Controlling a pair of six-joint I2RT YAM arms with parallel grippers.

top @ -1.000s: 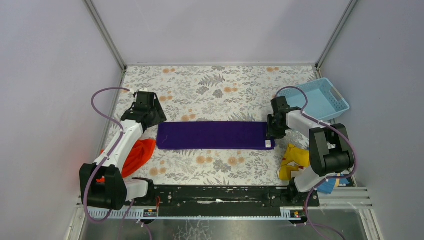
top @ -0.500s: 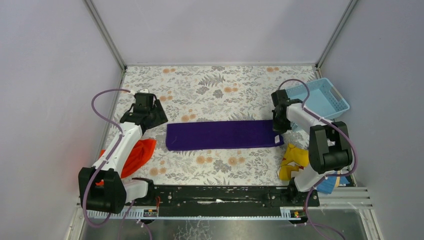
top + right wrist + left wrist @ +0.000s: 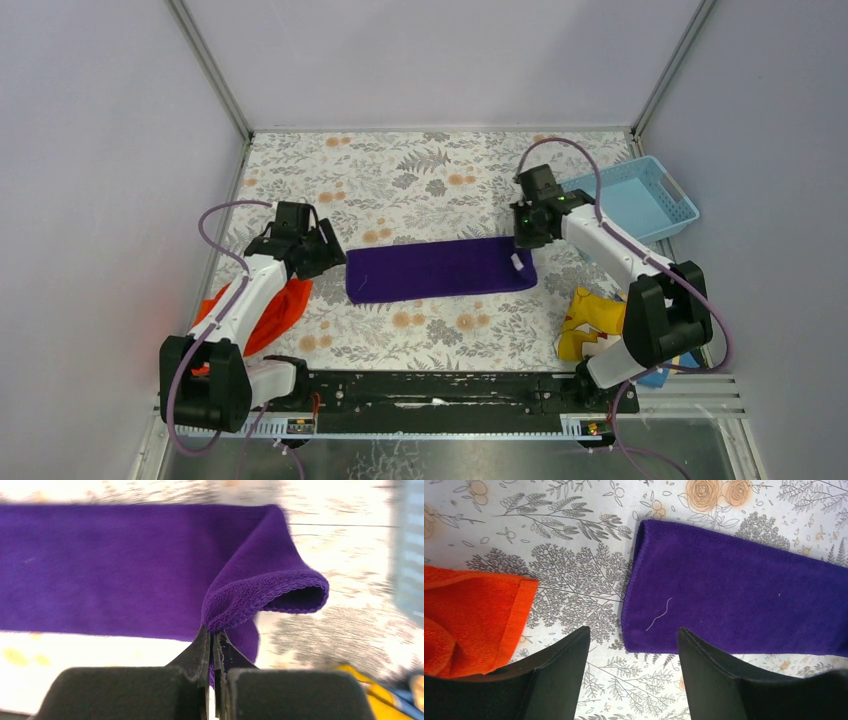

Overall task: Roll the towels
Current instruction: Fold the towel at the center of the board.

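The purple towel [image 3: 435,268] lies as a long strip across the middle of the floral table. My right gripper [image 3: 520,240] is shut on its right end and holds that end lifted and curled over the strip; in the right wrist view the folded edge [image 3: 265,592] is pinched between my fingers. My left gripper [image 3: 328,255] is open and empty, just left of the towel's left end [image 3: 644,605]. The orange-red towel [image 3: 272,310] lies crumpled under my left arm and shows in the left wrist view [image 3: 469,620].
A light blue basket [image 3: 640,197] stands at the right rear. A yellow-and-blue printed cloth [image 3: 595,322] lies by the right arm's base. Grey walls close in the table on three sides.
My right gripper has carried the towel's right end leftward over the strip, so the strip looks shorter. My left gripper has moved right and nearer, to the towel's left end.
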